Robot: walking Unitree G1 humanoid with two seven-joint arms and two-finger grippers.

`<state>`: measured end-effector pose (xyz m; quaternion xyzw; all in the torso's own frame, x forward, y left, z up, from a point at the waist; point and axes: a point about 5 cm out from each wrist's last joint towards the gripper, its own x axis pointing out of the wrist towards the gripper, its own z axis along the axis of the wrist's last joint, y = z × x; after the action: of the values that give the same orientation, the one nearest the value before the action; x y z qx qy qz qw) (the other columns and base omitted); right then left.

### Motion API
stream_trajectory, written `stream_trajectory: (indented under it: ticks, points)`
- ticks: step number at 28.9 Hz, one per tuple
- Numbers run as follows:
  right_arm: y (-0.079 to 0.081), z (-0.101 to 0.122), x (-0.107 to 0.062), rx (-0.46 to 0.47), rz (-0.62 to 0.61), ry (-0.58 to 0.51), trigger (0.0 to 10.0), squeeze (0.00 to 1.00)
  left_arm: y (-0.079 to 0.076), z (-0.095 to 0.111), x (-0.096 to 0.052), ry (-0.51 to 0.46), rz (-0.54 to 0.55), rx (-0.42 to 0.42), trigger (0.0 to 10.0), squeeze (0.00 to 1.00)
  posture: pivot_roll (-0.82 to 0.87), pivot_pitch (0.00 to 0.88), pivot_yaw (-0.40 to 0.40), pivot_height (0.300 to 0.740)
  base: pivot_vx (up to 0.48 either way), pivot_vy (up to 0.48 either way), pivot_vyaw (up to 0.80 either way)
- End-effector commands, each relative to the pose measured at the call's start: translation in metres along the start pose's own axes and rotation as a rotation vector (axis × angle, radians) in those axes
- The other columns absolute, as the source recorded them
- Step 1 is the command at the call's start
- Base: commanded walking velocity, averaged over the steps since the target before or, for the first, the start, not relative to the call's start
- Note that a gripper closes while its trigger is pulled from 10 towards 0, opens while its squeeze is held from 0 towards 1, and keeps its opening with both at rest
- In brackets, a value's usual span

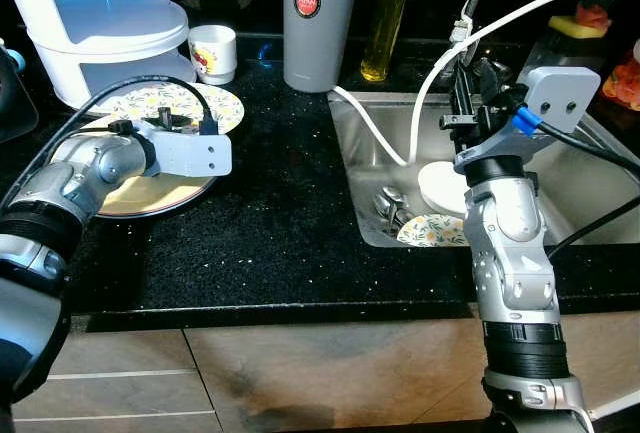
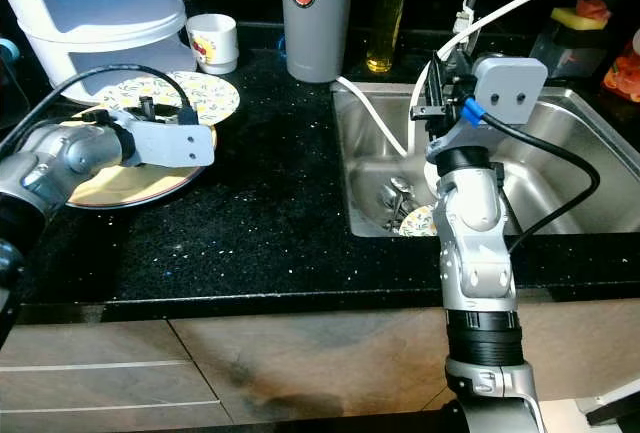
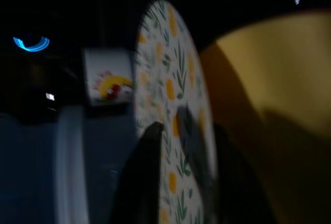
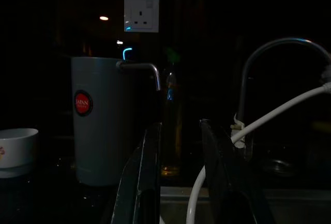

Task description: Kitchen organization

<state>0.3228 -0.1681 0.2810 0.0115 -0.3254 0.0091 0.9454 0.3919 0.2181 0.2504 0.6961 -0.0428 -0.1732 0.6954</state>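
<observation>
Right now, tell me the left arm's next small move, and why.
Probably hold on and lift: the left pincer straddles the rim of the floral plate, which lies on the yellow plate on the counter. More dishes wait in the sink.

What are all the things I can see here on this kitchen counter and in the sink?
Floral plate: one, white with yellow flowers, on the counter, left end effector's fingers around its rim.
Yellow plate: one, beside it.
Cup: one, white, behind the plates.
White tub: one, back left.
Grey jug: one, by the sink.
Oil bottle: one, yellow.
Sink: one, steel, holding a white dish, a floral dish and cutlery.
White hose: one, running into the sink.
Left end effector: at the plate.
Right end effector: above the sink, open.
</observation>
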Motion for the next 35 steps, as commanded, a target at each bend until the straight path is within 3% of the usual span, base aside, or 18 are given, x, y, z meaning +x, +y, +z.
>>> stream_trajectory:
  ticks: [1,5,6,7,10,11,13,16,17,19,20,21,23,24,26,31,35]
  points:
    - [-0.002,0.0,0.0,0.004,-0.013,0.003,10.0,0.0,0.005,0.002,-0.006,-0.042,0.053,0.033,0.0,0.0,0.17,0.069,-0.04,0.74,0.0,0.0,0.0]
    - [-0.001,-0.001,0.001,0.009,-0.012,0.005,10.0,0.0,0.019,0.022,-0.009,-0.151,0.15,0.021,0.0,0.0,0.17,0.07,-0.043,0.74,0.0,0.0,0.0]
    - [-0.001,-0.001,0.001,0.012,-0.011,0.006,10.0,0.0,0.022,0.03,-0.011,-0.185,0.175,0.019,9.1,0.0,0.18,0.071,-0.044,0.74,0.0,0.0,0.0]
    - [-0.001,-0.001,0.002,0.016,-0.012,0.006,10.0,0.0,0.028,0.037,-0.015,-0.212,0.223,0.025,10.0,0.0,0.18,0.071,-0.044,0.74,0.0,0.0,0.0]
    - [-0.001,-0.001,0.003,0.021,-0.011,0.005,10.0,0.0,0.035,0.047,-0.02,-0.252,0.281,0.037,10.0,0.0,0.18,0.071,-0.046,0.74,0.0,0.0,0.0]
    - [-0.001,0.0,0.004,0.034,-0.006,0.006,10.0,0.0,0.045,0.064,-0.027,-0.34,0.363,0.029,10.0,0.0,0.18,0.069,-0.049,0.74,0.0,0.0,0.0]
    - [0.0,0.0,0.005,0.062,0.0,0.011,10.0,0.0,0.049,0.073,-0.032,-0.382,0.392,0.032,10.0,0.0,0.18,0.069,-0.051,0.74,0.0,0.0,0.0]
    - [0.015,-0.003,0.007,0.496,0.139,0.132,10.0,0.0,0.053,0.096,-0.045,-0.553,0.484,0.07,10.0,0.0,0.18,0.063,-0.052,0.74,0.0,0.0,0.0]
    - [0.015,-0.003,0.007,0.496,0.139,0.132,10.0,0.0,0.053,0.096,-0.045,-0.553,0.484,0.07,10.0,0.0,0.18,0.063,-0.052,0.74,0.0,0.0,0.0]
    - [0.023,-0.003,0.006,0.684,0.216,0.189,10.0,0.0,0.049,0.101,-0.048,-0.594,0.49,0.116,10.0,0.0,0.18,0.06,-0.055,0.74,0.0,0.0,0.0]
    - [0.023,-0.003,0.006,0.684,0.216,0.189,10.0,0.0,0.049,0.101,-0.048,-0.594,0.49,0.116,10.0,0.0,0.18,0.06,-0.055,0.74,0.0,0.0,0.0]
    - [0.026,0.0,0.007,0.824,0.286,0.215,10.0,0.0,0.041,0.106,-0.048,-0.627,0.47,0.165,10.0,0.0,0.17,0.056,-0.059,0.74,0.0,0.0,0.0]
    - [0.027,0.001,0.007,0.855,0.316,0.228,10.0,0.0,0.039,0.107,-0.048,-0.639,0.469,0.174,10.0,0.0,0.17,0.056,-0.059,0.74,0.0,0.0,0.0]
    - [0.028,0.005,0.006,0.947,0.36,0.228,10.0,0.0,0.038,0.111,-0.047,-0.659,0.468,0.186,10.0,0.0,0.17,0.053,-0.061,0.74,0.0,0.0,0.0]
    - [0.028,0.006,0.006,0.966,0.369,0.228,10.0,0.0,0.038,0.112,-0.047,-0.661,0.47,0.186,10.0,0.0,0.17,0.053,-0.061,0.74,0.0,0.0,0.0]
    - [0.023,0.021,0.006,1.195,0.405,0.165,10.0,0.0,0.043,0.11,-0.046,-0.661,0.503,0.193,10.0,0.0,0.16,0.052,-0.062,0.74,0.0,0.0,0.0]
    - [0.031,0.022,0.004,1.242,0.442,0.187,10.0,0.0,0.041,0.114,-0.044,-0.679,0.502,0.199,10.0,0.0,0.16,0.053,-0.063,0.74,0.0,0.0,0.0]
